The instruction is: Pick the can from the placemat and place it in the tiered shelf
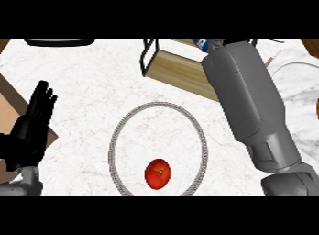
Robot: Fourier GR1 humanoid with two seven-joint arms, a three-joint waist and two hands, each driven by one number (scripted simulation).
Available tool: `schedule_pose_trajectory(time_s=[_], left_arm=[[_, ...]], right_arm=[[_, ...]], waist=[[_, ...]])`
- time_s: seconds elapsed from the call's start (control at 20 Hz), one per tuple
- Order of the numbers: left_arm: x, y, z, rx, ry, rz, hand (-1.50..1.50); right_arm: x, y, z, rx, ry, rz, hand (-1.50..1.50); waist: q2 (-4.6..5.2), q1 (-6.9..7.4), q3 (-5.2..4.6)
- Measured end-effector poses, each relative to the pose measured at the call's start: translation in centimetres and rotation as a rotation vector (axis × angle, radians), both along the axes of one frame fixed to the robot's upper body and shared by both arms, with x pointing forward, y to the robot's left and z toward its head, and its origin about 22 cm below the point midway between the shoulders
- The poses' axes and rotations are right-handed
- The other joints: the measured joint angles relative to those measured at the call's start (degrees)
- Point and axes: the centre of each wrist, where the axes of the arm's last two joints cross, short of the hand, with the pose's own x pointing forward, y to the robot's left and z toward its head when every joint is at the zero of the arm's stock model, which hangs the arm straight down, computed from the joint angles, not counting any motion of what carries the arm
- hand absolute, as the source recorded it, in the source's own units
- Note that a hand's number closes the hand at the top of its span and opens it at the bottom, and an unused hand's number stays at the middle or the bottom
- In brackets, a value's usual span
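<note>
Marble table (88, 73) fills the view, with a round placemat (119, 128) near its middle, edged by a grey beaded ring. On the placemat, toward its near edge, lies a red tomato (158, 174); nothing else sits inside the ring.

Beyond the placemat, up and to its right, stands the tiered shelf (179, 71), a wooden board in a thin black frame. The right forearm (250, 101) stretches from the lower right, past the placemat's right side, up over the shelf's right end. Its hand is hidden past the arm's far end, so I cannot tell how its fingers stand or whether they hold anything. A small patch of blue and white (204, 44), perhaps the can, shows just at the arm's tip above the shelf; it is too little to be sure.

The left hand (28, 128) shows well left of the placemat, near the table's edge, fingers straight and pointing up, holding nothing.

A white plate (304, 92) lies right of the arm.
</note>
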Motion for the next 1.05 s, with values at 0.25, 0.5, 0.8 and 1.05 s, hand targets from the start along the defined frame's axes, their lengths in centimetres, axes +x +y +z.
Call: schedule_pose_trajectory(time_s=[0.25, 0.5, 0.8, 1.05], left_arm=[[-0.5, 0.6, 0.0, -0.004, 0.013, 0.021, 0.00], [-1.0, 1.2, -0.1, -0.007, 0.023, 0.039, 0.00], [-0.8, 1.9, 0.3, 0.001, 0.016, 0.046, 0.00], [-0.5, 1.4, 0.4, -0.002, 0.013, 0.034, 0.00]], right_arm=[[-1.9, -1.7, 0.4, 0.045, -0.045, -0.081, -1.50], [-5.4, -4.3, 0.2, 0.097, -0.080, -0.132, -1.50], [-11.8, -7.2, 0.4, 0.153, -0.124, -0.119, -1.50], [-17.9, -9.1, 0.5, 0.156, -0.153, -0.113, -1.50]], waist=[[-0.51, -1.23, -0.01], [-0.96, -2.43, 0.01], [-0.87, -2.78, 0.01], [-0.45, -1.96, 0.00]])
